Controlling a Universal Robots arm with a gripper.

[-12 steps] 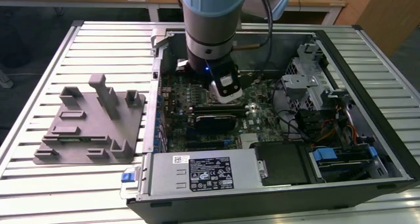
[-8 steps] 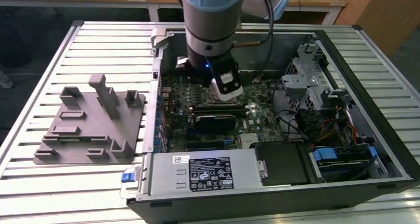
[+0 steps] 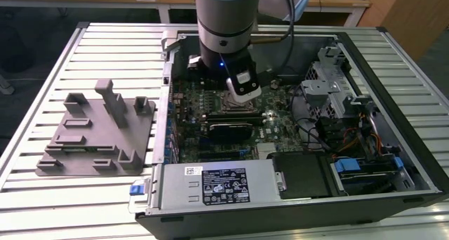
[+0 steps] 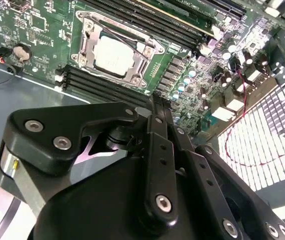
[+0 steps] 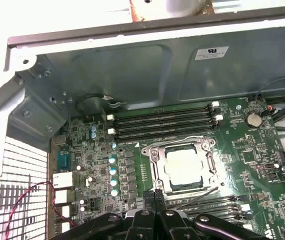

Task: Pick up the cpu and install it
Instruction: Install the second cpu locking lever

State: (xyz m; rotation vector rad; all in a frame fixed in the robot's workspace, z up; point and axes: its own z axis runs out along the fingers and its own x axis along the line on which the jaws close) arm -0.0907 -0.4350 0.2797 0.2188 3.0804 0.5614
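The cpu (image 4: 113, 52) lies flat, silver top up, inside the metal frame of the motherboard socket (image 4: 85, 47); the first wrist view shows the cpu (image 5: 185, 165) the same way, within the socket frame (image 5: 155, 162). My gripper (image 5: 153, 196) hangs above the board just beside the socket, over the memory slots, its two thin black fingers pressed together with nothing between them. In the second wrist view the gripper (image 4: 157, 102) points at the board near the socket's corner. In the exterior view the gripper (image 3: 244, 97) sits low inside the open computer case, over the socket area.
The open computer case (image 3: 393, 50) lies on a slatted metal table (image 3: 105, 50). A grey plastic tray with upright pegs (image 3: 84, 158) sits at the exterior view's left. Drive cages and cables (image 3: 344, 108) crowd the case's right side; a power supply (image 3: 217, 185) fills its front.
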